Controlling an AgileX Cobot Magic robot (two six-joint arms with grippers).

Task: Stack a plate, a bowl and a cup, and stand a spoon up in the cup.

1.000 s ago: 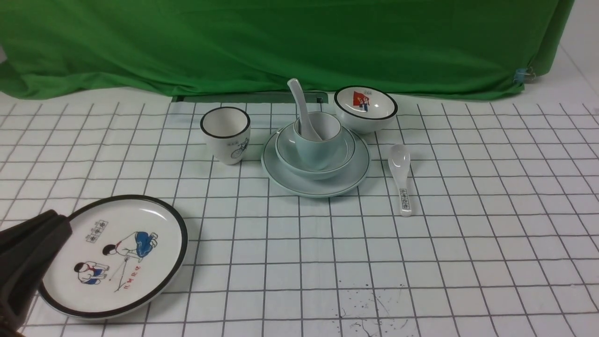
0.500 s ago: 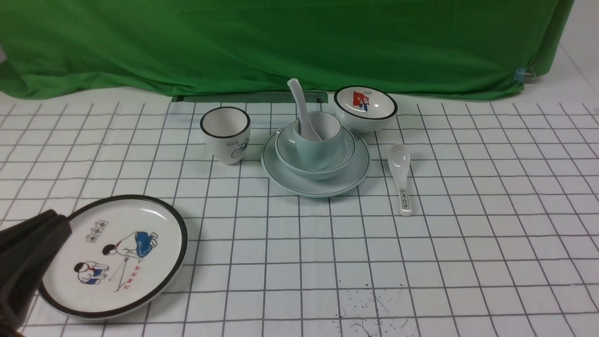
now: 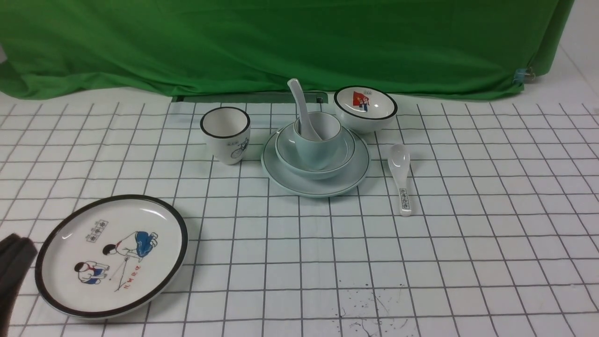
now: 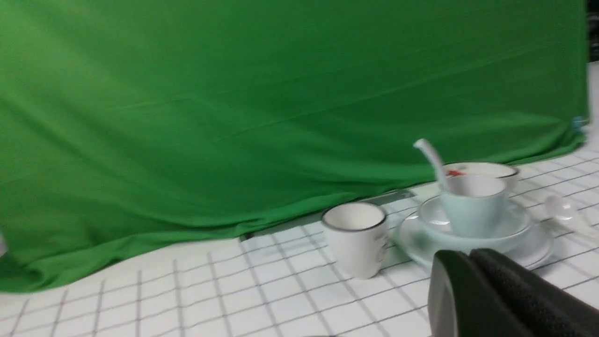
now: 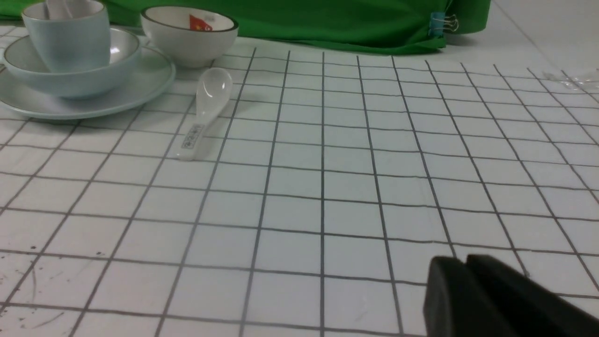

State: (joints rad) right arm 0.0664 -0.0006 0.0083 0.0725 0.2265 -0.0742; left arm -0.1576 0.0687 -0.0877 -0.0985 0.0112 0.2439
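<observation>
Black and mostly cut off, the left gripper [image 3: 14, 267] shows only as a dark tip at the near left edge of the front view, beside the cartoon plate [image 3: 112, 256]; its wrist view, blurred, shows the two fingers pressed together with nothing between them. The right gripper [image 5: 465, 269] is out of the front view; in its wrist view the fingers lie together with at most a thin seam, holding nothing, low over bare cloth. Mid-table at the far side, the plate [image 3: 316, 182] carries the bowl [image 3: 285, 152], the cup [image 3: 318, 150] sits in the bowl, and the spoon [image 3: 299, 105] stands in the cup, its handle leaning back toward the left and its scoop hidden inside. Just left stands the bicycle cup [image 3: 226, 135]; behind right, the small bowl [image 3: 365, 110], its red picture too small to read. The lettered spoon [image 3: 401, 180] lies right of the plate, apart from it. A white cloth [image 3: 468, 234] with a dark grid covers the table, scuffed with dark specks near the front edge. A creased green curtain [image 3: 281, 42] closes the back, with a clip [image 3: 523, 75] at its right end.
</observation>
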